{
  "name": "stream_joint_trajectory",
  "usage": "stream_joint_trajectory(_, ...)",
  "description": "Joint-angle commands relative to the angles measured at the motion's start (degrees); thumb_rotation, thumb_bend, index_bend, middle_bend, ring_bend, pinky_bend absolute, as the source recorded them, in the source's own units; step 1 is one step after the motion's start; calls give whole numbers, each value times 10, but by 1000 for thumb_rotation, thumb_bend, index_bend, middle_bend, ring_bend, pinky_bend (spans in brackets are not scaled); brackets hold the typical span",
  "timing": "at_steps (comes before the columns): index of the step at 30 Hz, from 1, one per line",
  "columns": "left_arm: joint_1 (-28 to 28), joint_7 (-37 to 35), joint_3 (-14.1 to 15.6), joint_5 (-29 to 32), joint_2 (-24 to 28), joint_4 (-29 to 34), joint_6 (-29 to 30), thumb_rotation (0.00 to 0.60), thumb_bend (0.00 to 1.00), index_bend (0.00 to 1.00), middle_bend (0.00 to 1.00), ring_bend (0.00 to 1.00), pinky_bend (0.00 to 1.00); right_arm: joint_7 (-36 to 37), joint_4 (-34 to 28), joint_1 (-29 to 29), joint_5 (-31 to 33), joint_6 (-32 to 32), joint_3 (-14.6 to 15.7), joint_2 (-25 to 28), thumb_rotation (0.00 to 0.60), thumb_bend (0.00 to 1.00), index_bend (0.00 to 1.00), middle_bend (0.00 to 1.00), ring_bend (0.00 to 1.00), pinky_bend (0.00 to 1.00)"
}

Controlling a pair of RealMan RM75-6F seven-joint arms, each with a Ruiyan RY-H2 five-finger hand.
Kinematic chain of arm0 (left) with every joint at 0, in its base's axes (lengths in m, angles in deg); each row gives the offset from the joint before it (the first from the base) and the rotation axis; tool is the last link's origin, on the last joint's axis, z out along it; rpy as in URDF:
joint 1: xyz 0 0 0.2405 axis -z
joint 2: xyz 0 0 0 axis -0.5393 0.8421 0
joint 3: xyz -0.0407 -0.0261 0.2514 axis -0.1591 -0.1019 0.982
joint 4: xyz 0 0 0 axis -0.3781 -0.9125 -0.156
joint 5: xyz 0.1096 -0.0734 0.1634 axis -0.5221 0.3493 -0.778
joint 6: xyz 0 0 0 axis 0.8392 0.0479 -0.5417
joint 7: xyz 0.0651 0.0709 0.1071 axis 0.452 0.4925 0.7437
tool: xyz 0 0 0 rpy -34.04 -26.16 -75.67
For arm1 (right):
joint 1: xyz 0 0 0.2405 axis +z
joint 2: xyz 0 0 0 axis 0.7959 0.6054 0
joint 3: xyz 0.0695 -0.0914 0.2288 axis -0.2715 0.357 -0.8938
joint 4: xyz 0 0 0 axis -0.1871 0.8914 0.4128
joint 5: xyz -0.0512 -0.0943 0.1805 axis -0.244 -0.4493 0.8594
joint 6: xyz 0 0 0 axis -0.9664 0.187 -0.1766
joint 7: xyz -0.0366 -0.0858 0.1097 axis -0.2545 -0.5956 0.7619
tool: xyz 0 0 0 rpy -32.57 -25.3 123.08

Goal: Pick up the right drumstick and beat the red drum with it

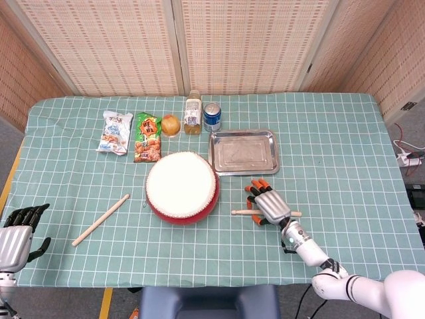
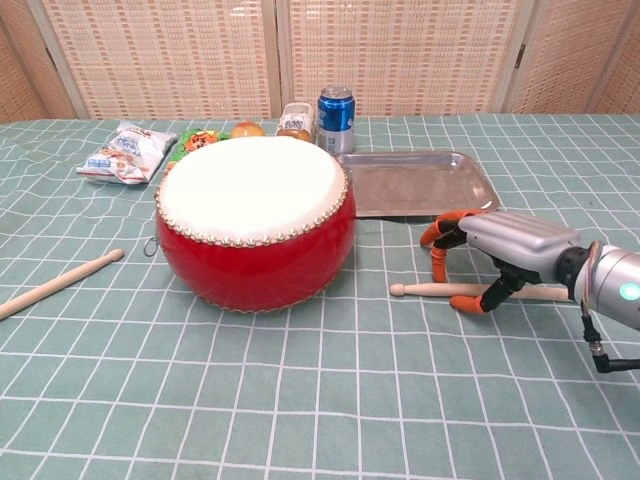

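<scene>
The red drum (image 1: 182,186) with its white skin stands mid-table, and in the chest view the drum (image 2: 255,220) is left of centre. The right drumstick (image 1: 242,211) lies flat on the cloth just right of it, tip toward the drum. My right hand (image 1: 269,205) arches over the stick's middle. In the chest view the hand (image 2: 500,250) has its orange-tipped fingers on the far side of the stick (image 2: 425,289) and its thumb on the near side, not closed around it. My left hand (image 1: 16,232) rests at the table's front left corner, holding nothing.
A second drumstick (image 1: 101,220) lies left of the drum. A metal tray (image 1: 243,151) sits behind the right hand. Along the back stand a blue can (image 1: 212,116), a bottle (image 1: 192,111), a round fruit (image 1: 171,124) and two snack bags (image 1: 148,137).
</scene>
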Motion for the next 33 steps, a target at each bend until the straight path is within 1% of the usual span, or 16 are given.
stream_joint_trajectory(1,0,-1,0,0,-1,-2,-1,600,303,146,162,132,136,3,3,0,-2,1,2,-3,600,359,513,143,0,32)
stream_joint_trajectory(3,0,-2,-1,1,0,-2,-1,600,302,146,160,132,135,9,6,-1,-5,7,3,-4,600,409,551,143,0,33)
stream_joint_trajectory(7,1,-4,-1,0,0,-3,-1,600,302,146,158,129,134,29,0,-7,-13,24,5,1,600,456,613,143,5,39)
stream_joint_trajectory(11,0,-6,0,-3,4,-1,1,600,302,146,156,124,131,107,-34,-26,-28,78,-2,26,600,460,621,152,20,51)
stream_joint_trajectory(14,-1,-4,1,-5,7,3,3,600,301,146,156,124,131,210,-74,-44,-37,122,-11,58,600,460,621,162,30,60)
stream_joint_trajectory(15,-1,-2,1,-7,8,5,4,600,301,146,155,124,131,256,-87,-51,-40,140,-16,71,600,460,622,165,34,62)
stream_joint_trajectory(17,-1,1,2,-10,10,10,6,600,302,146,156,124,131,322,-100,-60,-39,160,-24,89,600,459,622,172,44,69)
stream_joint_trajectory(18,-1,4,2,-13,11,13,8,600,302,146,156,124,131,371,-105,-66,-36,173,-31,97,600,460,622,177,50,74)
stream_joint_trajectory(20,-1,8,3,-16,12,18,10,600,302,146,156,124,131,449,-108,-72,-34,176,-36,111,600,459,622,184,58,80)
stream_joint_trajectory(21,-1,10,4,-18,13,22,10,600,302,146,156,124,131,508,-107,-74,-38,173,-32,123,600,460,622,184,58,81)
stream_joint_trajectory(24,-1,17,4,-21,16,30,12,600,302,146,155,124,131,653,-88,-76,-38,163,-31,134,600,459,622,186,63,81)
stream_joint_trajectory(26,-1,21,5,-22,18,34,13,600,301,146,156,124,131,725,-67,-74,-43,156,-27,133,600,459,622,186,66,80)
stream_joint_trajectory(27,-1,23,5,-22,19,37,13,600,301,146,156,124,131,773,-55,-73,-44,155,-28,130,600,459,622,186,66,81)
stream_joint_trajectory(30,-1,28,6,-23,21,42,13,600,302,146,155,124,131,871,-21,-68,-52,147,-23,122,600,460,622,189,74,85)
stream_joint_trajectory(33,-2,30,7,-22,22,45,12,600,302,146,155,124,131,937,19,-61,-60,135,-14,108,600,459,621,198,86,106)
